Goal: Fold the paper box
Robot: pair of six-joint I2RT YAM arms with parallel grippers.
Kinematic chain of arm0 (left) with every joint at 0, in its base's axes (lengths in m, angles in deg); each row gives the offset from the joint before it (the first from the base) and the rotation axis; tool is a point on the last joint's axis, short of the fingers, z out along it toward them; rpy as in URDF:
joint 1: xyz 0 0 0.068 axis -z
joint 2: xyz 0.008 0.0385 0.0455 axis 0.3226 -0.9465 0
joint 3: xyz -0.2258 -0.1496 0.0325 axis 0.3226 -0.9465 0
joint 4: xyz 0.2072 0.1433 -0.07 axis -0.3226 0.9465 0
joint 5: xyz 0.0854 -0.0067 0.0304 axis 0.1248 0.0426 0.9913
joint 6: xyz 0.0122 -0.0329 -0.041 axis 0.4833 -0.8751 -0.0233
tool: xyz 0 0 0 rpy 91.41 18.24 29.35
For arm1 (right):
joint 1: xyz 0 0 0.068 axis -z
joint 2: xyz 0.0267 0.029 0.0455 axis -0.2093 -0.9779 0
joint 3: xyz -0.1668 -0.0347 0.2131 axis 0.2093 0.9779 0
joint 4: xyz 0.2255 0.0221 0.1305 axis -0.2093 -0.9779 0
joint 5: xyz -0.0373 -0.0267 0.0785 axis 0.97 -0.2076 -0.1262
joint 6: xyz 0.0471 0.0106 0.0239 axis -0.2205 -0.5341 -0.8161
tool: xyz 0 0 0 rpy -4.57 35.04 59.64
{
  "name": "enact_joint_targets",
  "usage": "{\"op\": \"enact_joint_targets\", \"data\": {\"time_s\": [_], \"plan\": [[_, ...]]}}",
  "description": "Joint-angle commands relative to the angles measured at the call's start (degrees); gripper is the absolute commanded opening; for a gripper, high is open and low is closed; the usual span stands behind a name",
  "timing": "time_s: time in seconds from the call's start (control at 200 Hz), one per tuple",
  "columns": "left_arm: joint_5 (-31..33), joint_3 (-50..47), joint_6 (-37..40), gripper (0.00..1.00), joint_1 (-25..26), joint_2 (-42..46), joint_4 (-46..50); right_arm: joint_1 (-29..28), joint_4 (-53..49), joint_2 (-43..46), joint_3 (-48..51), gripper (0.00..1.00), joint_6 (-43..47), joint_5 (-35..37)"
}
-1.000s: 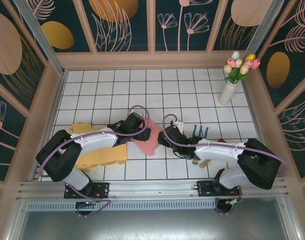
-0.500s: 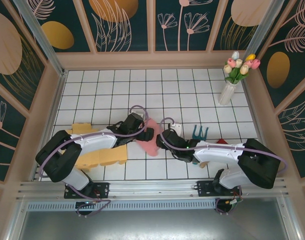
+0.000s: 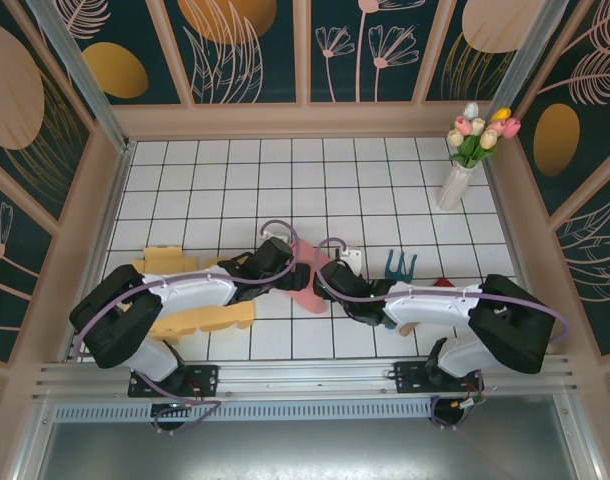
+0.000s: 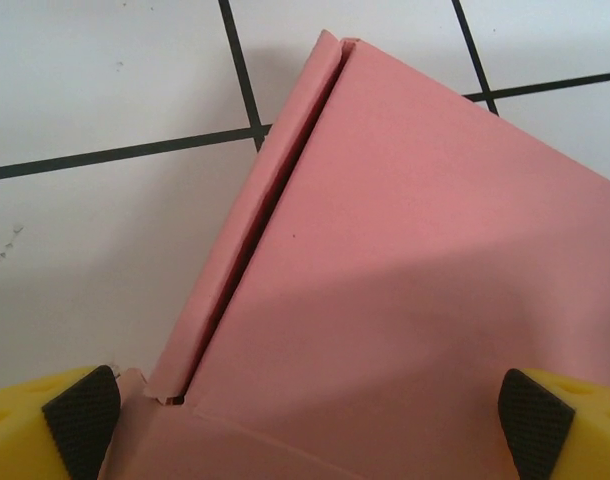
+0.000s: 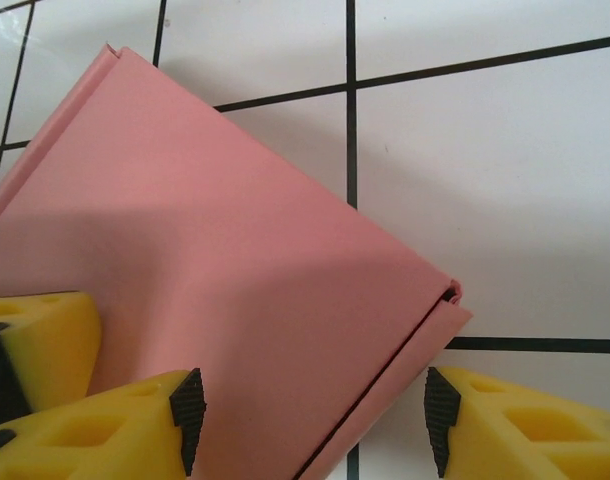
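Note:
The pink paper box point(image 3: 305, 284) lies flat on the white tiled table, between the two wrists. In the left wrist view the box point(image 4: 405, 270) has a folded side flap along its left edge. My left gripper point(image 4: 307, 425) is open wide over it, one black pad at each bottom corner. My right gripper point(image 5: 315, 418) is also open and straddles the box's point(image 5: 215, 260) double-layered right edge. Its left pad point(image 5: 188, 415) sits over the pink panel and its right pad point(image 5: 440, 415) stands just clear of the flap. From above, the left gripper point(image 3: 290, 268) and the right gripper point(image 3: 319, 278) meet over the box.
Flat yellow cardboard pieces point(image 3: 200, 310) lie under the left arm. A teal object point(image 3: 398, 265), a wooden handle and a red piece point(image 3: 442, 283) sit right of the box. A vase of tulips point(image 3: 455, 180) stands at the back right.
Over the pink box, the left wrist has moved slightly right and the right wrist has barely moved. The box has shifted slightly to the right.

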Motion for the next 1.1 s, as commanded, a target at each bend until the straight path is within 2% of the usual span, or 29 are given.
{"op": "enact_joint_targets", "data": {"time_s": [0.0, 0.14, 0.35, 0.611, 0.671, 0.721, 0.776, 0.911, 0.981, 1.091], "plan": [[1.23, -1.62, -3.03, 0.98, 0.52, -0.21, -2.49, -0.04, -1.68, 0.11, -0.77, 0.63, 1.32, 2.55], [1.91, -3.48, -5.43, 0.87, 1.28, 1.46, -4.16, 1.21, -1.7, 1.16, -0.22, 0.63, 1.95, 2.49], [2.77, -4.74, -8.04, 0.82, 1.66, 2.98, -5.34, 1.39, -0.9, 1.02, 0.31, 0.63, 1.95, 2.22], [3.17, -7.83, -12.75, 0.63, 1.76, 4.13, -9.48, 2.58, 0.14, -0.78, -0.38, 0.63, 2.8, 1.03], [3.01, -8.33, -13.71, 0.62, 1.74, 4.21, -10.56, 2.93, 0.55, -1.48, -0.64, 0.63, 3.06, 0.63], [2.34, -8.52, -14.11, 0.63, 1.73, 4.14, -11.41, 3.12, 1.02, -2.02, -0.87, 0.63, 3.32, 0.07], [1.72, -8.43, -14.39, 0.72, 1.68, 4.05, -11.89, 3.27, 1.81, -2.66, -0.99, 0.63, 3.44, -0.54], [2.05, -7.85, -14.4, 0.82, 1.78, 3.96, -11.55, 3.68, 3.44, -4.52, -1.43, 0.63, 3.9, -1.97], [2.77, -7.47, -14.56, 0.92, 1.85, 3.63, -10.92, 3.84, 4.08, -5.45, -1.62, 0.63, 4.24, -2.44], [3.07, -7.1, -15.41, 0.96, 1.82, 3.18, -10.86, 4.26, 4.71, -6.47, -1.83, 0.63, 4.69, -2.89]]}}
